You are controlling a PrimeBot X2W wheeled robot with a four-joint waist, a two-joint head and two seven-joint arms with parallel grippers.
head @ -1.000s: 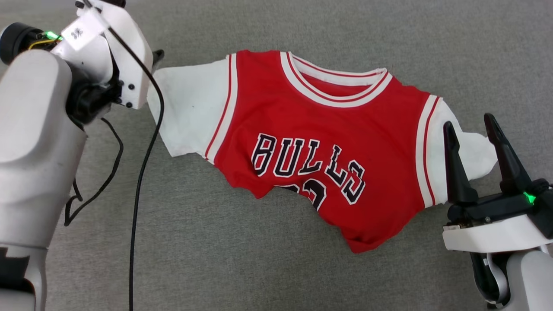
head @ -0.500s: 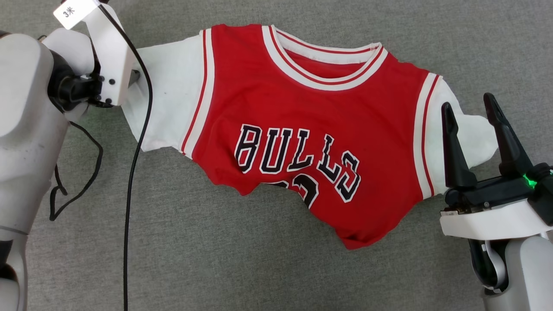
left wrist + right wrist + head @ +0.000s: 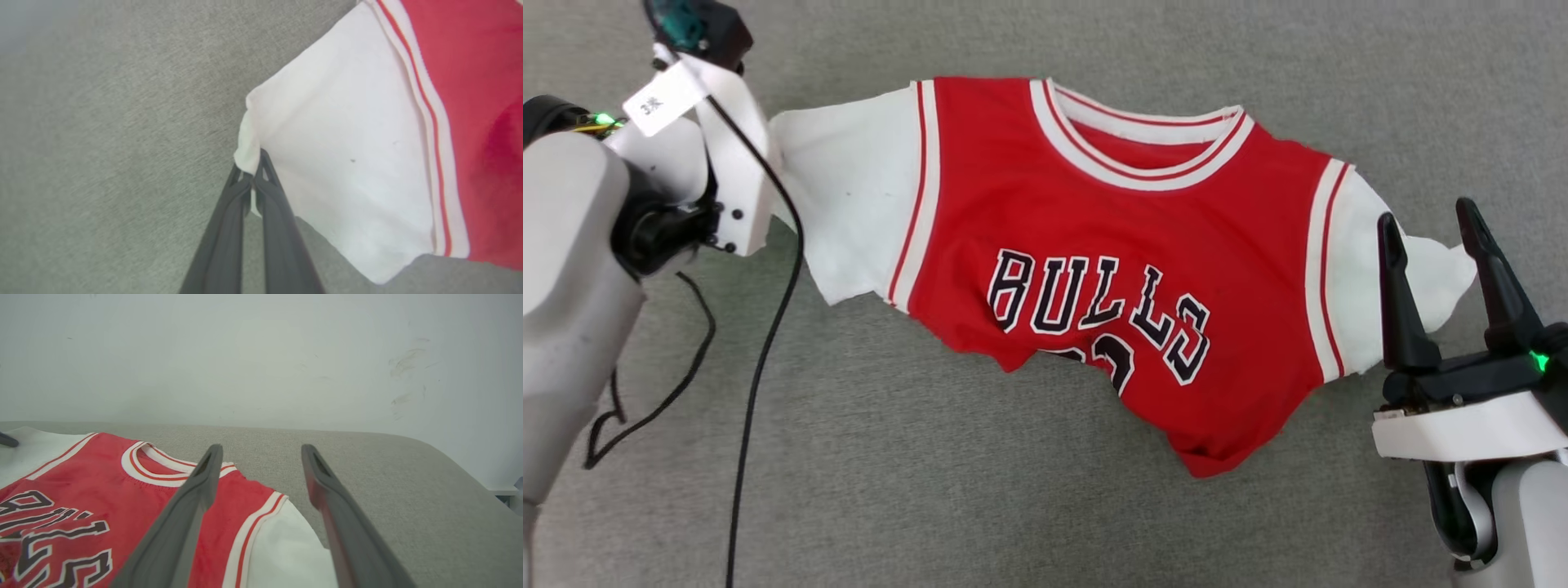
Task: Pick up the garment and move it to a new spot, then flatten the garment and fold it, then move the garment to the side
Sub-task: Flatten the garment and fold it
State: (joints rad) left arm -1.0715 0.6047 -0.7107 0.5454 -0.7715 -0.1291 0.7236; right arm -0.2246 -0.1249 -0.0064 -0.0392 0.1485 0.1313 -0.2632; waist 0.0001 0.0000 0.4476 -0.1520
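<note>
Two pincers: left gripper (image 3: 250, 163) pressed together on cloth; right gripper (image 3: 1427, 219) spread wide, holding nothing.
Left grip: the fingers pinch the outer corner of the white left sleeve (image 3: 339, 155); a bit of hem bunches up just past the tips.
Change: a second ago these fingers stood apart beside the sleeve; now they have closed on it. The right pincer's spread is unchanged.
Garment: the garment (image 3: 1111, 212) lies face up on the grey surface (image 3: 1013, 490), lettering showing. It stretches away from the left pincer's tips toward the right pincer; the lower hem is rumpled between the two.
Right sleeve: the right sleeve (image 3: 1356, 278) lies under and between the open right fingers. Cannot tell whether the tips touch the cloth.
Camera: the head view has shifted, so any apparent slide of the shirt is not logged as movement.
Cable: black cable (image 3: 760, 367) trails behind the left pincer, close by the pinched sleeve's edge.
Meaning: my reading is that the first hold is secured and pick-up is just beginning. The right pincer probably need not close on its sleeve before a lift. Flattening and folding not yet begun.
</note>
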